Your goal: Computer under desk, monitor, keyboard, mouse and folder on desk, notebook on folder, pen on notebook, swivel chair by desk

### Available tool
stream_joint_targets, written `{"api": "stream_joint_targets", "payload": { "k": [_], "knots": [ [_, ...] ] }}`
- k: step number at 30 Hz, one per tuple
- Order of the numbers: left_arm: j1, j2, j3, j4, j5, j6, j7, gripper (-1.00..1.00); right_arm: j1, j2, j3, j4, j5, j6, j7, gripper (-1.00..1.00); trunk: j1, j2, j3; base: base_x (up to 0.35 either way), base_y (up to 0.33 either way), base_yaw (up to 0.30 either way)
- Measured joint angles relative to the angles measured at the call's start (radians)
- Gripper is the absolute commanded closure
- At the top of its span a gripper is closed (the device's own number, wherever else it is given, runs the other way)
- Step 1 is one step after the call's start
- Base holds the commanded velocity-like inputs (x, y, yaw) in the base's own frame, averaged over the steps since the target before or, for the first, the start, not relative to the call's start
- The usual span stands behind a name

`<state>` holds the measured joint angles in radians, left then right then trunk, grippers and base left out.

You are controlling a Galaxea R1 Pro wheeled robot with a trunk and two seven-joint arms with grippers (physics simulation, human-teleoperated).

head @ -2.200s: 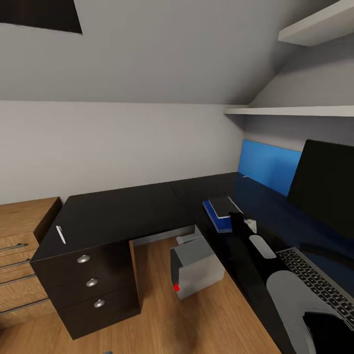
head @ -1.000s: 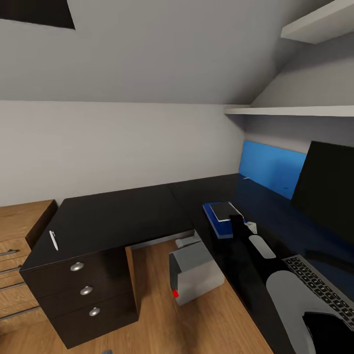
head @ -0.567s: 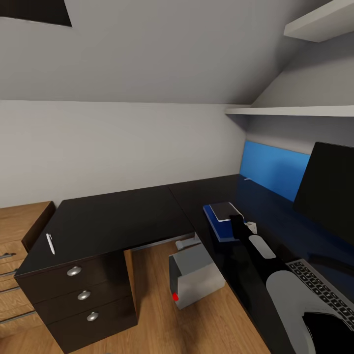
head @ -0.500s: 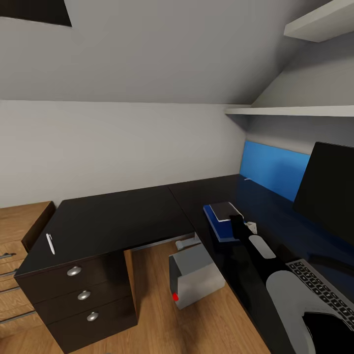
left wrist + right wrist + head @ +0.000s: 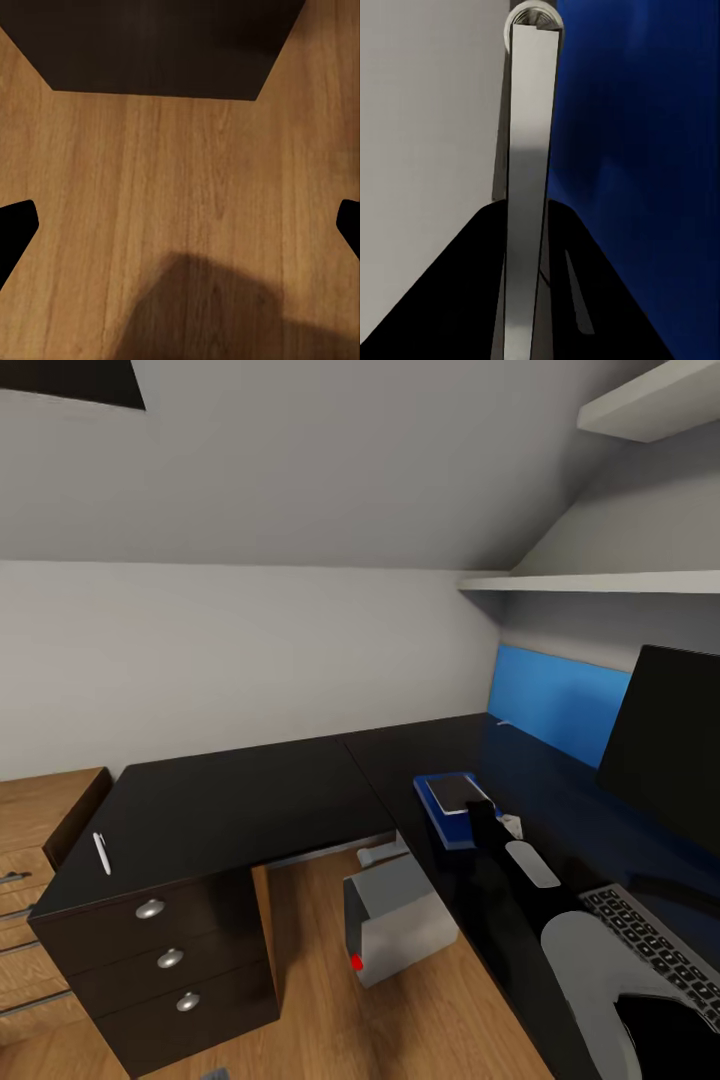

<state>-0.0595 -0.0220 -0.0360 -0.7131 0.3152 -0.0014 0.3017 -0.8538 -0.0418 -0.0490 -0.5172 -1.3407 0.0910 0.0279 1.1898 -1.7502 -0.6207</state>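
The thin whitish pen [image 5: 101, 853] is lying lengthwise near the black counter's [image 5: 240, 800] far left edge, nearer the left arm; left pincer [image 5: 180, 225] is gaping wide over floor; right pincer's state cannot be told.

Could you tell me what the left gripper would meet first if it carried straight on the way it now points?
Most likely the wood floor: the left wrist view looks straight at its planks between the two fingertips, with nothing in between. A dark-topped piece of furniture lies off that line. How far off the floor is cannot be judged.
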Motion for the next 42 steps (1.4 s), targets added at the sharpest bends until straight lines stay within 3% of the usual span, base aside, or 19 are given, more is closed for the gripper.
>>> {"api": "stream_joint_targets", "payload": {
  "k": [7,42],
  "knots": [
    [0.000,0.000,0.000,-0.002,0.000,0.000,0.000,-1.00,0.000,0.000,0.000,0.000,0.000,0.000,0.000,1.00,0.027,-0.049,-0.022,0.000,0.000,0.000],
    [0.000,0.000,-0.002,0.006,-0.002,0.003,-0.002,-1.00,0.000,0.000,0.000,-0.001,0.000,0.000,0.000,1.00,0.027,-0.049,-0.022,0.032,-0.014,0.000]
  ]
}}
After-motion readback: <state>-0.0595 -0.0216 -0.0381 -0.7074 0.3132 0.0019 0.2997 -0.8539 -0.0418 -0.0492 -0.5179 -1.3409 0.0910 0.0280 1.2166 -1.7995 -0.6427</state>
